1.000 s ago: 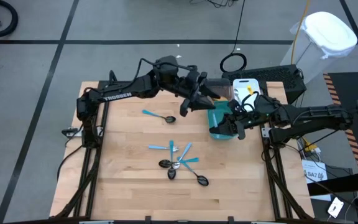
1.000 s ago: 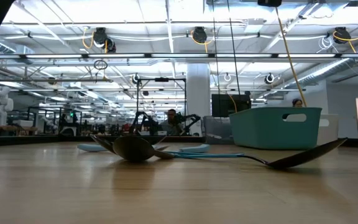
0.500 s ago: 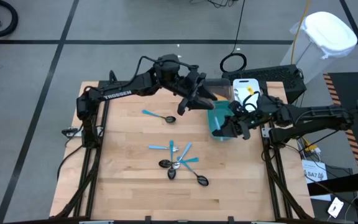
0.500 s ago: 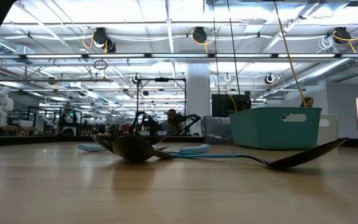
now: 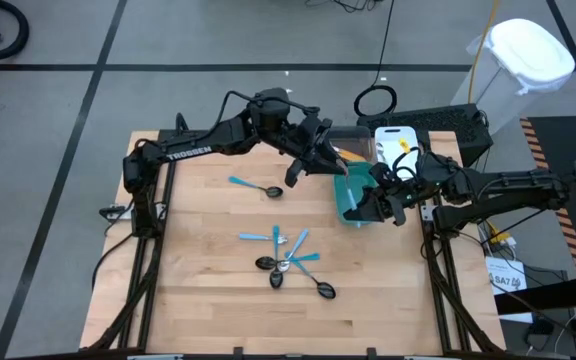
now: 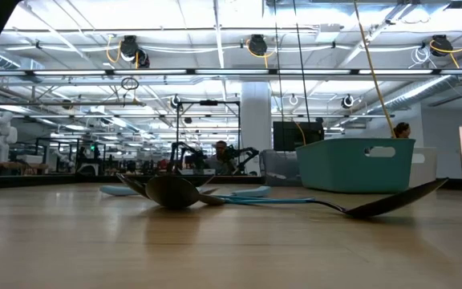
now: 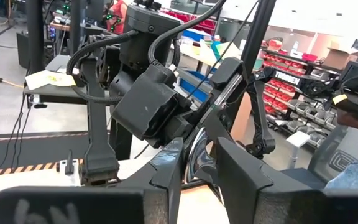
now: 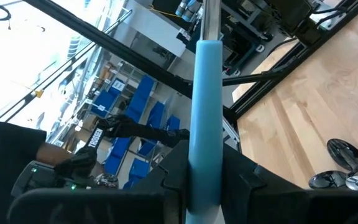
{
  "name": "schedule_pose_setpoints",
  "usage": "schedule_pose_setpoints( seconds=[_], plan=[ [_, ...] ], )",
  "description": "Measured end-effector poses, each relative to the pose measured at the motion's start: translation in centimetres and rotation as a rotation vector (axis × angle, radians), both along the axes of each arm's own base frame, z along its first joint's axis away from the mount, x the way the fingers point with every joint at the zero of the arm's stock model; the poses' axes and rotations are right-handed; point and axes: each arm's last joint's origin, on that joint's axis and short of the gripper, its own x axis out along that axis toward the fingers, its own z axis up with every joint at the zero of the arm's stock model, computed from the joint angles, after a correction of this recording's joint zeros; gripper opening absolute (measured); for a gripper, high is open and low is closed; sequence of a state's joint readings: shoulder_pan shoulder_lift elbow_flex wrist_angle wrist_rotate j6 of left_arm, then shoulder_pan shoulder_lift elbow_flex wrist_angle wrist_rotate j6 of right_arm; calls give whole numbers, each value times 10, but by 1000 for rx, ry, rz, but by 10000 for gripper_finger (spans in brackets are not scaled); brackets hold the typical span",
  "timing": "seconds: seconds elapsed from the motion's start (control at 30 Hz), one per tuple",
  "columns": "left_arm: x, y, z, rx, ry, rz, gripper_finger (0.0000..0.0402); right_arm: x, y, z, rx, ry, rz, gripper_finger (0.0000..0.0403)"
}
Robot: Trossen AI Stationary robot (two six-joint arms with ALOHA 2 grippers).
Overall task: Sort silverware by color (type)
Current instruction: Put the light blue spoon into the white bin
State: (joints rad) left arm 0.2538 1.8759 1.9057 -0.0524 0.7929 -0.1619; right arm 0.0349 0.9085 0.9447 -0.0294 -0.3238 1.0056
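From above, the left gripper (image 5: 298, 172) hangs over the far part of the pale wooden tabletop (image 5: 198, 240), just beside the teal plastic bin (image 5: 352, 196) at the right edge. The right gripper (image 5: 368, 204) is at that bin's near side. One light-blue-handled spoon with a dark bowl (image 5: 256, 187) lies alone below the left arm; a cluster of light-blue-handled and dark spoons (image 5: 290, 262) lies mid-tabletop.

At table level, the dark spoon bowls (image 6: 171, 191) and a long dark spoon (image 6: 375, 205) rest on the wood, with the teal bin (image 6: 358, 164) behind them to the right. A person shows far behind the bin.

In the left wrist view, the left fingers (image 7: 169, 171) stand narrowly apart around a shiny silver utensil head (image 7: 199, 155); whether they are clamped on it I cannot tell.

In the right wrist view, the right fingers (image 8: 169, 171) pinch a light-blue utensil handle (image 8: 205, 118), held upright above the tabletop.
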Motion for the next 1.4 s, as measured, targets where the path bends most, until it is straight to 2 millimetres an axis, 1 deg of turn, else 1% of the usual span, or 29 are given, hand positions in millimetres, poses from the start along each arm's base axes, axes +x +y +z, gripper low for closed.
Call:
schedule_pose_setpoints(
  seconds=[0.2, 0.27, 0.4, 0.43, 0.53, 0.63, 0.73, 0.9, 1.0, 1.1, 1.23, 1.4],
  plan=[
    [2, -7, 0, -1, 0, -13, 85, 0, 0, -1, -23, 7, -3, 53],
    [2, -8, 0, -2, 1, -11, 67, 0, 0, -2, -30, 6, -1, 54],
    [2, -9, 0, -22, 14, -10, 15, 0, 0, -2, -32, 9, 0, 55],
    [2, -9, 0, -27, 17, -8, 10, 0, 0, -2, -32, 10, 0, 55],
    [2, -9, -1, -35, 26, -7, 8, 0, 0, -3, -31, 19, -6, 55],
    [2, -8, -1, -44, 33, -4, 8, 0, -1, -4, 21, 55, -49, 63],
    [2, -8, -2, -52, 41, -2, 7, 0, -1, -7, 45, 90, -58, 93],
    [2, -7, -3, -66, 66, -2, 6, 0, -2, -7, 75, 110, -76, 169],
    [2, -8, -7, -78, 107, 0, 6, -1, -2, -12, 93, 164, -84, 214],
    [2, -7, -12, -88, 158, 39, 6, -4, -2, -18, 106, 243, -95, 248],
    [3, -9, -16, -105, 213, 104, 5, -6, -2, -24, 101, 307, -97, 270],
    [5, -13, -20, -157, 273, 228, 5, -11, -2, -35, 93, 428, -102, 273]
  ],
)
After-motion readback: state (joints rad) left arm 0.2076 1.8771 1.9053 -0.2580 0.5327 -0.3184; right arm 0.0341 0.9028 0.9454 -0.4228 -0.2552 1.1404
